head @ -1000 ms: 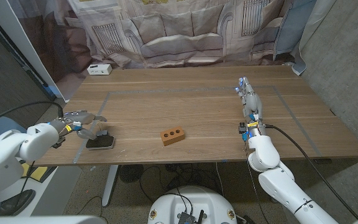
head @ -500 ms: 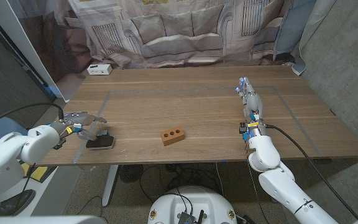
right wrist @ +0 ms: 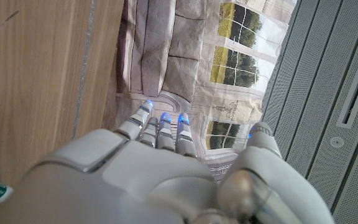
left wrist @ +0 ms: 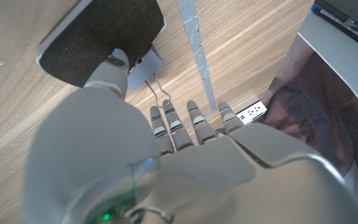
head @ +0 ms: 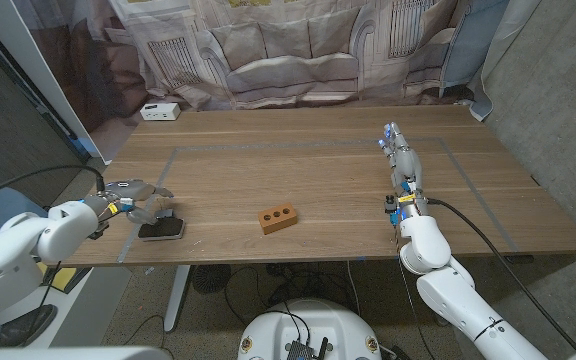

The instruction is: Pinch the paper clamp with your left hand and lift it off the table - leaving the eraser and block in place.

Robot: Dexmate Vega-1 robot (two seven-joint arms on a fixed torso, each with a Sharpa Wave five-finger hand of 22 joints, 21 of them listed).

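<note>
One light, stiff bit of sprung metal to lift: at the lower left of the head view, left hand (head: 133,196) poised with fingers spread and nothing held, just above the paper clamp (left wrist: 146,67), tight against the edge of the black eraser (left wrist: 92,31) in the left wrist view. Probably slippery on the thin wire handles and apt to nudge the eraser, so best pinched across both handles. Further right, wooden block (head: 277,217) at lower centre, well apart; then right hand (head: 400,160) at the right, fingers straight and side by side, gripping nothing.
</note>
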